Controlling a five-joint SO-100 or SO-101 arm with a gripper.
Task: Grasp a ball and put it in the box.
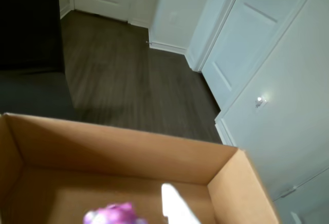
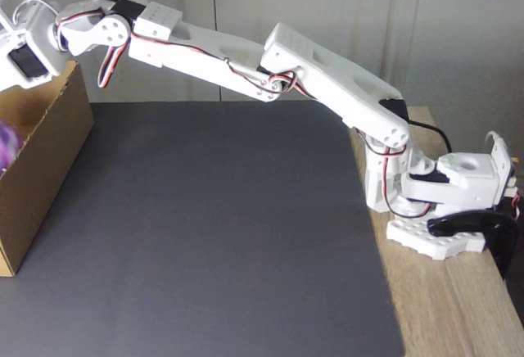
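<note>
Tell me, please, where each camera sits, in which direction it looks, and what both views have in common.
Wrist view: rides on the arm above the box, looking down into it and across a dark floor to white doors; a white finger shows beside the ball.
Fixed view: stands beside the table, looking across the dark mat; the arm reaches left over the box.
Shared: box and ball.

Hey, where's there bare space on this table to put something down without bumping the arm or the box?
The dark grey mat is bare from the brown cardboard box on the fixed view's left to the white arm's base on the right. A strip of light wood tabletop lies free below that base. The left edge is crowded: the arm reaches over the box, where the purple bumpy ball sits.
</note>
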